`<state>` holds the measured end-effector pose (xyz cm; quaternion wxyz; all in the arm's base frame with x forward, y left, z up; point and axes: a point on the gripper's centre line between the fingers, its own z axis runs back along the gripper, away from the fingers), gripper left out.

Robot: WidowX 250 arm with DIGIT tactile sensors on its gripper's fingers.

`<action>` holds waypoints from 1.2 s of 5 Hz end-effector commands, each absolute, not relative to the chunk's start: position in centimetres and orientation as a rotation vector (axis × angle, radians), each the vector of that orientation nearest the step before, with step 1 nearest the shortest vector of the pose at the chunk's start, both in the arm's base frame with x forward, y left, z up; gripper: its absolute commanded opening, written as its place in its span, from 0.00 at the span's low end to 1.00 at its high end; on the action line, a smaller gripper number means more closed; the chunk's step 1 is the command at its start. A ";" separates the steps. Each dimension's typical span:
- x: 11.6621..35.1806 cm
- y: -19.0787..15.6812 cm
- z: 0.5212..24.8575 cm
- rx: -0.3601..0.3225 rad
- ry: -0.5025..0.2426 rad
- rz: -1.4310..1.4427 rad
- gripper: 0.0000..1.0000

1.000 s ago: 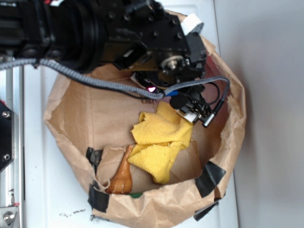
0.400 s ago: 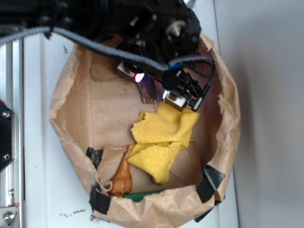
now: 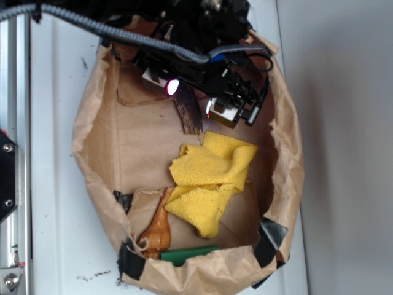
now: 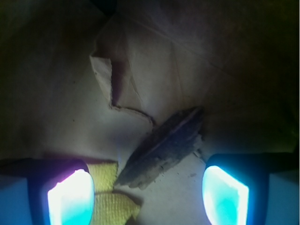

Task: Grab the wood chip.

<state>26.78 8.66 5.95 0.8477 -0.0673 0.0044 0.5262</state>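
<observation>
paper bag [image 3: 98, 141] holds wood chip [image 4: 164, 147], yellow cloth [image 3: 209, 178]; fingers [image 4: 70, 197] spread wide, empty.

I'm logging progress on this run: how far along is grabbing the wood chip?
Done: the tool is lined up over the wood chip, which lies between its two lit fingers in the wrist view. In hand: nothing; the jaws stand open and the chip lies flat on the brown paper, beside the yellow cloth. Left: descend, close on the chip and lift.
</observation>
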 end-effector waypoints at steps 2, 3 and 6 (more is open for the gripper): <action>27.5 7.9 3.7 -0.040 -0.106 1.206 1.00; 27.3 7.3 2.1 0.025 -0.124 1.201 1.00; 27.4 6.0 1.1 0.071 -0.170 1.151 1.00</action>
